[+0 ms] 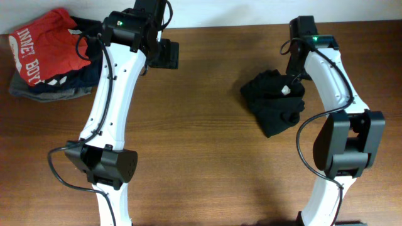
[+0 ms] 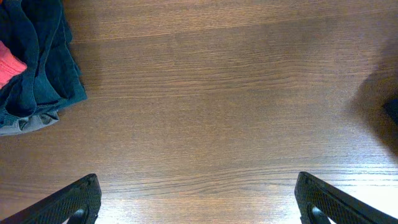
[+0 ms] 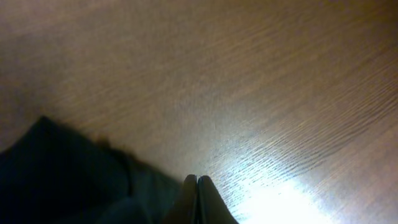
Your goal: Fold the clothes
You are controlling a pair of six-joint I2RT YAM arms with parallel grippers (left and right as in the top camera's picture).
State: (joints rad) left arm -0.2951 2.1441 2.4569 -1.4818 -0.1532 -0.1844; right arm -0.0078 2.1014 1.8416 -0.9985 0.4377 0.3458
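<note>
The black top lies crumpled in a heap on the wooden table. The right gripper sits at the heap's far right edge with its fingers clenched together; whether they pinch any cloth is unclear. Well left of the top, the left gripper hangs over bare wood with its fingers spread wide, and a red shirt lies beyond it.

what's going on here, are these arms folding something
Two robot arms work at a wooden table, meant to fold clothes. The black top lies in a crumpled heap by the right arm, not yet folded. The right gripper is shut at the top's edge; whether it pinches any cloth cannot be told. The left gripper is wide open over bare wood, holding nothing, near a pile with a red shirt and a navy garment.
</note>
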